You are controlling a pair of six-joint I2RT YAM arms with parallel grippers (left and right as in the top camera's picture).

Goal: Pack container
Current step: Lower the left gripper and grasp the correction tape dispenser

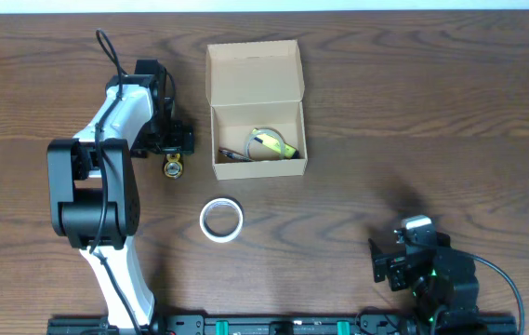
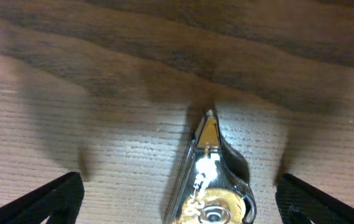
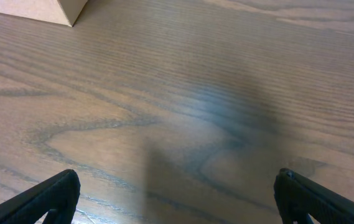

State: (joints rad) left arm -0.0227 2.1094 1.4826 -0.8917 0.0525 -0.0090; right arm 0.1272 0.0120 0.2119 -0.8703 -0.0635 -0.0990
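1. The container [image 1: 253, 73] sits at the far middle of the table [image 1: 413, 112]. Its lid flap is folded back away from the arms, and a yellow-and-black item [image 1: 275, 141] lies inside with a thin cable beside it.
2. The left gripper [image 2: 180, 180] is low over the wood just left of the box, its jaws wide apart and holding nothing. Between them on the table lies a small clear object with a gold disc [image 2: 211, 199] — what it is cannot be told.
3. A white tape roll [image 1: 220, 221] lies flat in front of the box, apart from it.
4. The right gripper [image 3: 177, 180] is at the near right, well apart from the box. Its jaws are spread over wood, with only a box corner showing at the top left of its own view.
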